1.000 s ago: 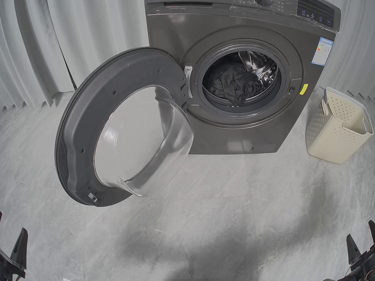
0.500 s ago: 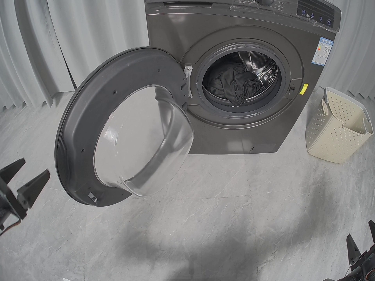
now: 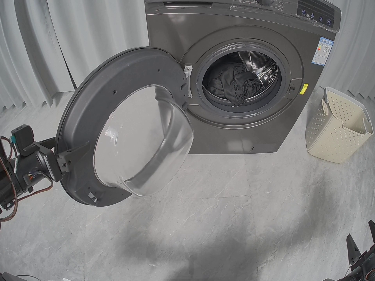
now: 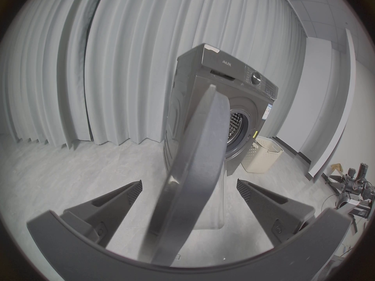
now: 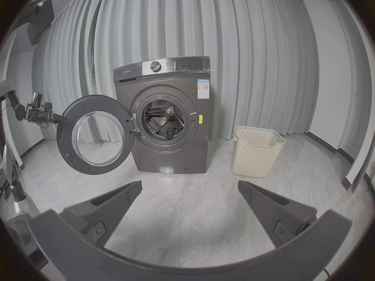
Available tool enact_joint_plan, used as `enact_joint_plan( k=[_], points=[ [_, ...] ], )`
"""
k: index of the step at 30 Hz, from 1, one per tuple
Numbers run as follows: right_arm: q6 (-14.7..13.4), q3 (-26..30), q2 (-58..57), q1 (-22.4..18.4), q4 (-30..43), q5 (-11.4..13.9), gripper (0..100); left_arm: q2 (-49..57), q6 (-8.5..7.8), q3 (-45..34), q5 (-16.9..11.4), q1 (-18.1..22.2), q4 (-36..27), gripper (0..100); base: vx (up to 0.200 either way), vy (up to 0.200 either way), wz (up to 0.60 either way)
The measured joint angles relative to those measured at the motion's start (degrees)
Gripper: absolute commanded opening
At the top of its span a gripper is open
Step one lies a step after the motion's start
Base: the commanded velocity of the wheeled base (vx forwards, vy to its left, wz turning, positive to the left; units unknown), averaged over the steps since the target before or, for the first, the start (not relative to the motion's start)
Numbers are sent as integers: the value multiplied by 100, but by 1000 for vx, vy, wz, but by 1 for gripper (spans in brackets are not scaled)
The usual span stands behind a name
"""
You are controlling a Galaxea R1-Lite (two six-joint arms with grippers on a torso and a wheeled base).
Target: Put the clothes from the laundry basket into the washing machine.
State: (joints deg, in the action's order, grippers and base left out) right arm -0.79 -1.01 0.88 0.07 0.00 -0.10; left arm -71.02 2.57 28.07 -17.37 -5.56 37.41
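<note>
The grey washing machine stands with its round door swung wide open to the left. Dark clothes lie in the drum, and the right wrist view shows these dark clothes too. On the floor to the machine's right is the cream laundry basket, its visible inside bare. My left gripper is open at the door's outer left edge, and the door's rim runs between its fingers. My right gripper is open low at the front right, far from the machine.
Grey curtains hang behind and left of the machine. A bare grey tiled floor spreads in front of it. The basket stands close to the machine's right side.
My left gripper has reached forward from the lower left corner and moved right, up to the door's outer edge. The right gripper, door, clothes and basket have stayed put.
</note>
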Motion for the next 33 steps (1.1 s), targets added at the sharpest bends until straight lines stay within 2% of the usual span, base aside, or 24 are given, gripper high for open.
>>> enact_joint_plan(
  k=[9, 14, 17, 20, 23, 28, 33],
  points=[
    [1, 0, 0, 0, 0, 0, 100, -339, 22, 9, 9, -562, 24, 100, 0, 0, 0],
    [0, 0, 2, 2, 0, 0, 100, -369, 95, 1, -2, -1147, 22, 100, 0, 0, 0],
    [0, 0, 2, 2, 0, 0, 100, -325, 366, -11, -2, -1599, 33, 100, 0, 0, 0],
    [1, 0, 5, 2, 0, 2, 100, -216, 790, -49, -6, -2131, 41, 100, 0, 0, 0],
    [0, 0, 5, -2, 0, 0, 100, -67, 996, -106, 20, -2494, 55, 100, 0, 0, 0],
    [0, 0, 5, 2, 0, 0, 100, 308, 1080, -250, 101, -2594, 24, 100, 0, 0, 0],
    [1, 0, 5, 0, 0, 0, 100, 551, 1020, -322, 194, -2183, 9, 100, 0, 0, 0]
  ],
)
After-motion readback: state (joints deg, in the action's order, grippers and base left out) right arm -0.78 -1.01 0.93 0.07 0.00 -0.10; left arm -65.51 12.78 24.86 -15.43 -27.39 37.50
